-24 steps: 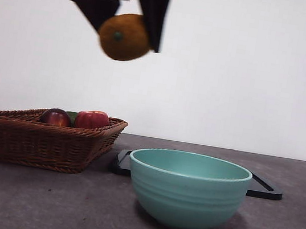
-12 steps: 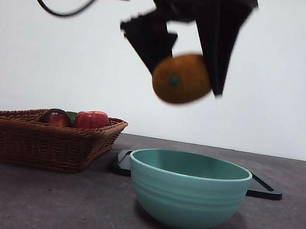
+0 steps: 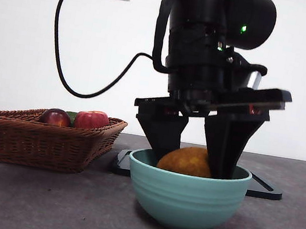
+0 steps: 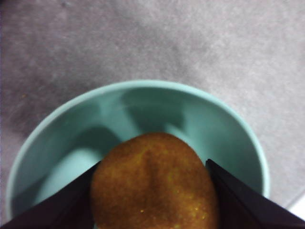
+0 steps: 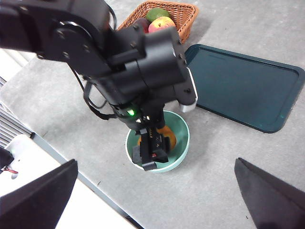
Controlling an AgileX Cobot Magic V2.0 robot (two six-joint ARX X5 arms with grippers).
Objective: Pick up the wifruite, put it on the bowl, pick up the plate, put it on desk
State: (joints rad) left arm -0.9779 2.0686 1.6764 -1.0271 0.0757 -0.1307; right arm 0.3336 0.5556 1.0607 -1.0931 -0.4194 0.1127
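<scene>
The desk (image 3: 25,199) carried a dark tray (image 5: 243,86), a wicker basket (image 3: 39,141) and the bowl (image 3: 186,197). The left gripper (image 3: 192,158) reached into the bowl, clamped on the fruit (image 4: 155,186) (inside, below the rim). The right gripper (image 5: 152,191) hovered high, jaws apart.

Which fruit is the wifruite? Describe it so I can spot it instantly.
Find the deep teal-green ceramic bowl near the dark grey desk's front. The left gripper holds a small oval orange-brown fruit inside it. Unlike the glossy red apple in the wicker basket, it is dull-skinned.
</scene>
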